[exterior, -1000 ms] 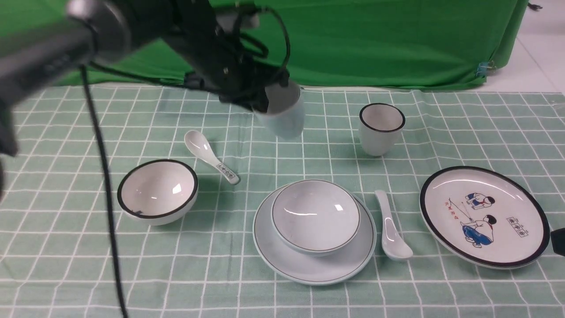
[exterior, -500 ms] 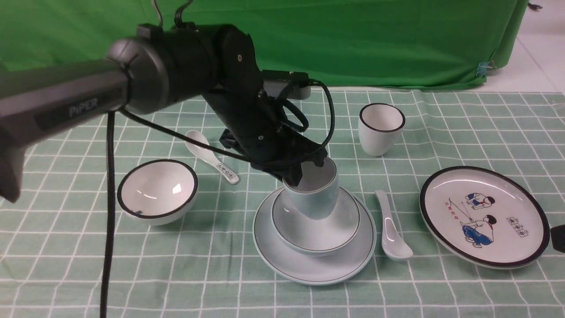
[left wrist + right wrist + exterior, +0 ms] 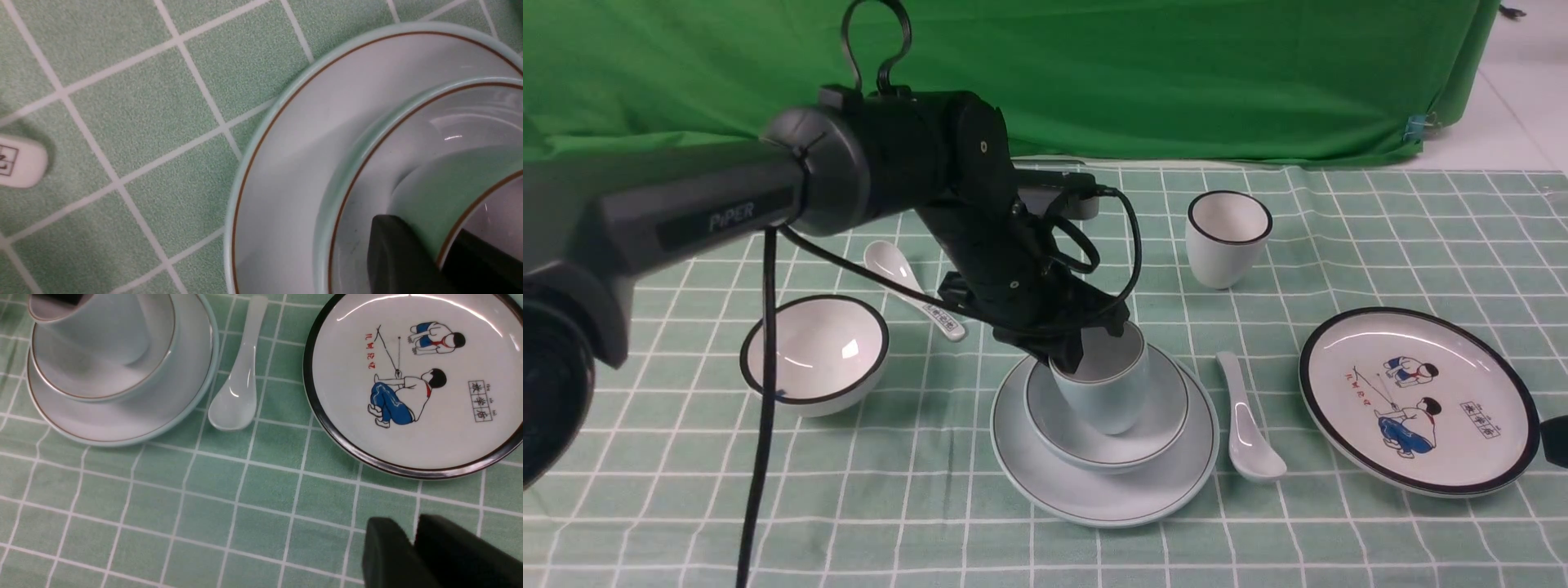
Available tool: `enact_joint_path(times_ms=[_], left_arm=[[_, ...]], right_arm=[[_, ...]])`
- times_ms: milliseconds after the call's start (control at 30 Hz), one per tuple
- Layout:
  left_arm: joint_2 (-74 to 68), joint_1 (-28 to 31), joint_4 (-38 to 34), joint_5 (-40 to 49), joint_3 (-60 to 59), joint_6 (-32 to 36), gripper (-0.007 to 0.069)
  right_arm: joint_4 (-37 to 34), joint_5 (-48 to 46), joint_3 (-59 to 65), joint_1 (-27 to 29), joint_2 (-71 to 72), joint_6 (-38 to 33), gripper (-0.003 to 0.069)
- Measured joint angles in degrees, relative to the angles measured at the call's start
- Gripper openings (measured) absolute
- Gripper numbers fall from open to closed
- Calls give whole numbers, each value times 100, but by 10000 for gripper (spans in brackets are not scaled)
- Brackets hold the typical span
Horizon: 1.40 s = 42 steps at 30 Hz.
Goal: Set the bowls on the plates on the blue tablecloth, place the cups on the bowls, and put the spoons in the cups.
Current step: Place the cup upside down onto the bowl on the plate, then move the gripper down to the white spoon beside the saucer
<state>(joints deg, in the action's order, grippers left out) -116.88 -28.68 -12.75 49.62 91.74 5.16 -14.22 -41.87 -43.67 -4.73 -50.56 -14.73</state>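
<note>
Jaws of right gripper (image 3: 412,555) cropped at frame edge, opening unclear. Left gripper (image 3: 1067,357) clamped on pale blue cup (image 3: 1104,400) rim. Cup inside pale blue-grey bowl (image 3: 1160,416) on pale blue plate (image 3: 1029,465).

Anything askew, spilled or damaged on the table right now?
Nothing spilled or broken. One oddity: the pale blue ceramic cup leans rather than standing upright inside the wide pale blue-grey bowl. The left gripper pinches it at the rim. It may settle flat once released.
</note>
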Motion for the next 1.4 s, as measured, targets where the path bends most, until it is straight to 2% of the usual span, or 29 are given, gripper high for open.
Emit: enact_joint_path(times_ms=[67,200,333,367,433,500,567,600,633,700,800,867,1033,1200,1400], left_arm=[[0,0,16,7,0,0,62],[8,0,42,45,-2,0,159],[146,0,84,44,-2,0,320],[172,0,84,52,-2,0,337],[212,0,84,66,3,0,374],[346,0,148,183,77,-53,411],[572,0,281,303,135,-129,395],[720,0,384,376,155,-180,364],[896,0,507,449,167,-237,314],[1244,0,771,645,167,-324,167],[1674,0,1059,819,146,-393,52],[1926,0,1202,827,44,-463,24],[2612,0,1477,809,-448,-664,8],[3655,0,1677,664,-1559,-913,7],[4530,0,2050,436,-2469,-1423,8]], right_arm=[[0,0,0,0,0,0,144],[0,0,0,0,-15,49,144],[0,-66,-119,0,-306,150,146],[-3,-131,-202,0,-406,155,148],[-7,-200,-333,0,-582,167,156],[-3,-261,-759,-133,-1136,156,202],[-3,-273,-1170,-388,-1679,156,258],[11,-273,-1392,-557,-1991,173,281],[52,-273,-1625,-727,-2318,224,297],[231,-275,-2094,-1033,-3017,410,312],[517,-307,-2616,-1277,-3716,612,318],[699,-312,-2940,-1399,-4148,741,319],[902,-333,-3495,-1517,-4883,1033,349],[966,-334,-4032,-1529,-5762,1257,463],[972,-29,-4240,-1533,-6460,1394,483]])
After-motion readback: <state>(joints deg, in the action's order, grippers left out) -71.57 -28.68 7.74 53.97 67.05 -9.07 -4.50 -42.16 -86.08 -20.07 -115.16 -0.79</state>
